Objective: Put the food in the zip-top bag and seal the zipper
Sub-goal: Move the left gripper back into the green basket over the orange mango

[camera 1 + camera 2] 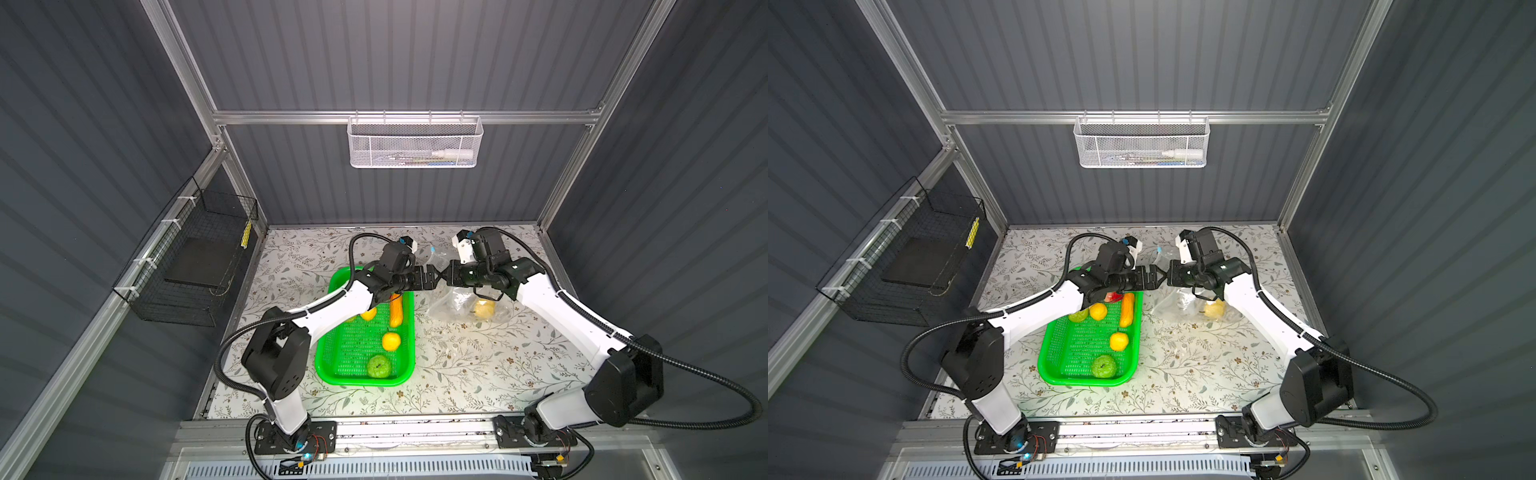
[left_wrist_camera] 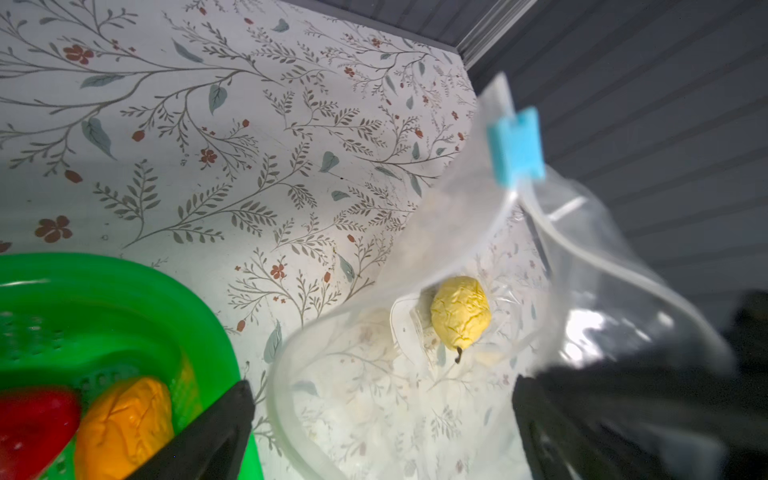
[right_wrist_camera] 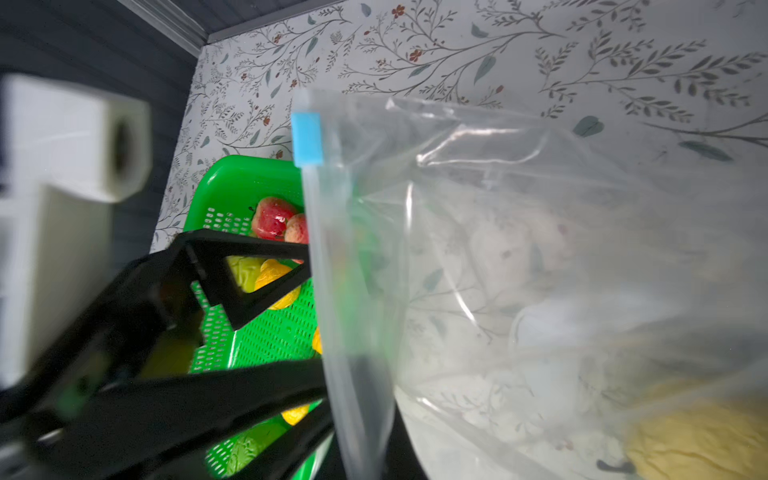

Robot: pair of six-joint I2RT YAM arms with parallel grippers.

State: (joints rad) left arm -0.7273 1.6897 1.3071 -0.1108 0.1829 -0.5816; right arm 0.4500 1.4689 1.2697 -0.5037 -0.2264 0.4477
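The clear zip-top bag lies right of the basket, its mouth lifted up between the two arms. A pale yellow ridged fruit sits inside it. My right gripper is shut on the bag's mouth edge at the zipper, whose light-blue slider sits at the far end. My left gripper faces it, open, its fingers wide apart with the bag's open rim between them. More food lies in the green basket: an orange elongated one, yellow round ones, a green bumpy ball, red fruits.
The basket stands left of centre on the floral tabletop, partly under my left arm. A black wire cage hangs on the left wall and a white mesh basket on the back rail.
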